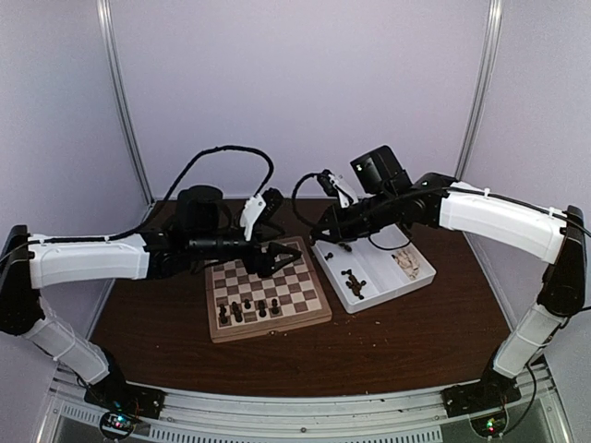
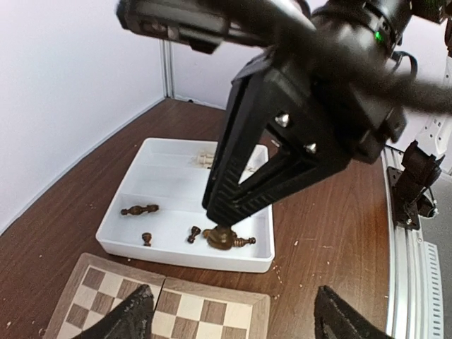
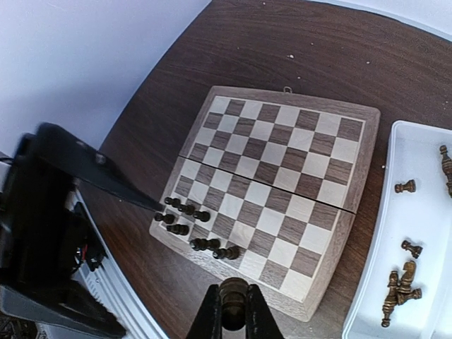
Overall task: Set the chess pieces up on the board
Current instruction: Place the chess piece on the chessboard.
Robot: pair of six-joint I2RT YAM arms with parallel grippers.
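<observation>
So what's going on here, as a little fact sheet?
Board: wooden chessboard, mostly bare
Placed: several dark pieces standing by its front edge
Left hand: open, over the board's far side, holding nothing
Right hand: shut on one dark piece
Tray: white tray beside the board, holding loose dark pieces and, in another compartment, pale pieces

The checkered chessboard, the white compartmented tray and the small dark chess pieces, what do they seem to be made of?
Square checkered chessboard: apparently wood, matte; warm brown squares, tan border. White compartmented tray: probably plastic; smooth, even, slightly glossy walls. Small dark brown chess pieces: likely turned wood with a sheen, though too small to be sure.
</observation>
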